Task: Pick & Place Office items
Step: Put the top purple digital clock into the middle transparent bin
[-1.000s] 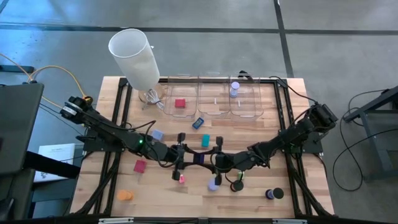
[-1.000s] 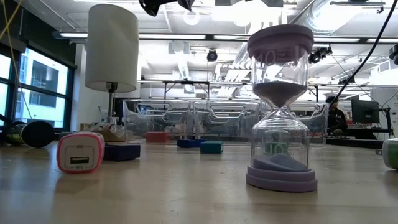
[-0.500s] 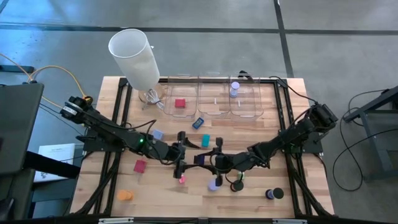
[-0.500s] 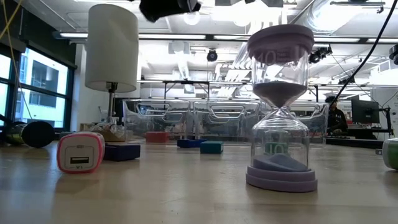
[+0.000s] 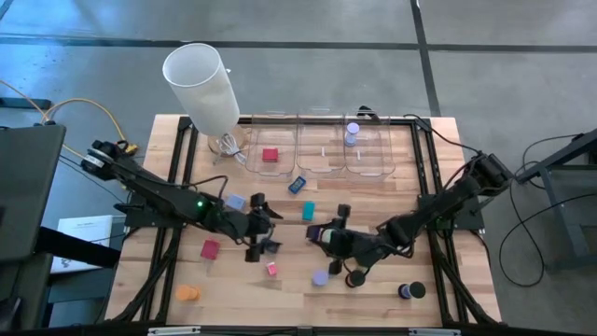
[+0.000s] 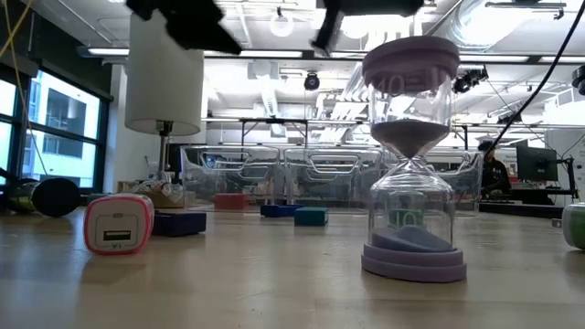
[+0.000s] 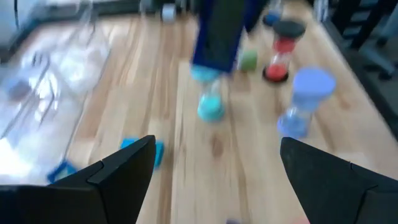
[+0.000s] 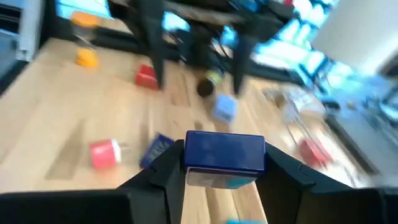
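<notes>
My right gripper (image 5: 324, 232) hangs above the table's middle, shut on a dark blue rectangular piece (image 8: 224, 154). To its left my left gripper (image 5: 260, 226) stands open with nothing between its fingers (image 7: 124, 168). Loose on the wood lie a teal piece (image 5: 308, 212), a blue flat piece (image 5: 298, 185), a lavender block (image 5: 236, 202), a red block (image 5: 210, 248), a pink piece (image 5: 272, 269), an orange disc (image 5: 188, 292) and a small lavender hourglass (image 5: 321, 277). Another red block (image 5: 270, 156) lies in the left clear bin. My right gripper pinches the dark blue piece between its two fingers (image 8: 171, 168), one on each long side. The fingers reach almost level toward the table's left edge. The piece sits level in the hold, lifted clear of the table.
Three clear bins (image 5: 322, 149) stand in a row along the far edge, a lavender hourglass (image 5: 352, 133) in the right one. A tall white cylinder (image 5: 201, 84) stands at the far left corner. A black round piece (image 5: 355, 278) and a dark one (image 5: 410, 291) lie near the front right.
Both grippers were together on the dark blue piece over the table's middle. My left gripper has opened, let go and drawn back toward the table's left edge. My right gripper has kept the piece and pulled a little toward the right edge, turning slightly.
</notes>
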`<state>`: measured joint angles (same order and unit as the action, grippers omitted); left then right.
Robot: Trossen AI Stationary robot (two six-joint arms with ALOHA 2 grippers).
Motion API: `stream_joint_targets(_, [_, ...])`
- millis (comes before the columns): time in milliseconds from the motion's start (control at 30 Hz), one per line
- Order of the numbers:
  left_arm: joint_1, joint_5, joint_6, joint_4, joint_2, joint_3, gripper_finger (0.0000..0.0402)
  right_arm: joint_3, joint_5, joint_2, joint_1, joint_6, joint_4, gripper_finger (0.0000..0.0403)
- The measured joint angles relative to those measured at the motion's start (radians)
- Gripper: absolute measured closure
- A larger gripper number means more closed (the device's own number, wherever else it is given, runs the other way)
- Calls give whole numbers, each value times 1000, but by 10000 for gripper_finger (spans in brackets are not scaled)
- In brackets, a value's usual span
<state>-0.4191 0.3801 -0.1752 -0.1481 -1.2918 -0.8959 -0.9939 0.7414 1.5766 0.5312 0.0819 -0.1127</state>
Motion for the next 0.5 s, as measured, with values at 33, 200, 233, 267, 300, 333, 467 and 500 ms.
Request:
stream_joint_targets(33, [0, 0, -20, -40, 18, 0, 65, 0, 11, -6, -2, 35, 35, 259])
stream_joint_targets(200, [8, 16, -136, -272, 82, 2, 64, 0, 91, -34, -24, 67, 119, 259])
stream_joint_targets(233, [14, 22, -158, -304, 88, 2, 64, 0, 86, -45, -40, 55, 119, 259])
stream_joint_targets(267, [18, 29, -176, -329, 94, 2, 64, 0, 80, -58, -60, 52, 121, 259])
stream_joint_targets(300, [22, 40, -189, -347, 97, 4, 64, 0, 70, -72, -85, 51, 122, 259])
stream_joint_targets(333, [27, 46, -190, -353, 98, 9, 64, -1, 63, -82, -115, 51, 117, 259])
stream_joint_targets(467, [40, 45, -193, -344, 96, 40, 64, -2, -19, -130, -244, 54, 139, 259])
stream_joint_targets(500, [44, 44, -193, -328, 96, 49, 64, -2, -58, -141, -283, 62, 141, 259])
